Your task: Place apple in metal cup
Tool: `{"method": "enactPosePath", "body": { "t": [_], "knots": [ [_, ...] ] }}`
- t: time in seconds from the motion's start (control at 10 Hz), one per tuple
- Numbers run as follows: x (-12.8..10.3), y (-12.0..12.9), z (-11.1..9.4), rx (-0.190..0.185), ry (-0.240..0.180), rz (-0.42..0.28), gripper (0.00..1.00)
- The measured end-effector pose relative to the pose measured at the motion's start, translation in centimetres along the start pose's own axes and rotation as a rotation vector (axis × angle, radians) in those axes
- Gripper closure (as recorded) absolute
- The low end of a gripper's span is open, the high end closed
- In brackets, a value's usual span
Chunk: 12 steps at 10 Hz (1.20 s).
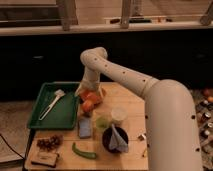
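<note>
My gripper [88,93] is low over the table's back left part, at the right edge of the green tray, with the arm reaching down from above. Right under it lies an orange mass: the shallow orange bowl [95,96] and, at its front edge, a small round orange-red apple [88,105]. The gripper is open and does not hold the apple. The dull grey metal cup does not show clearly; it may be hidden by the gripper and the apple.
A green tray [64,116] with a white utensil [51,102] lies at the left. A pale green cup [102,122], a white cup [118,115], a blue packet [85,128] and a dark bowl with a cloth [114,139] stand in front. A green pepper [84,151] and grapes [49,143] lie near the front edge.
</note>
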Motion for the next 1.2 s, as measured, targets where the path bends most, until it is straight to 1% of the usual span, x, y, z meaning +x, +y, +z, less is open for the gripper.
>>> {"method": "enactPosePath", "body": {
  "t": [1.2],
  "knots": [
    [0.49,-0.13,-0.51,-0.008,0.006,-0.001,0.2]
  ]
}}
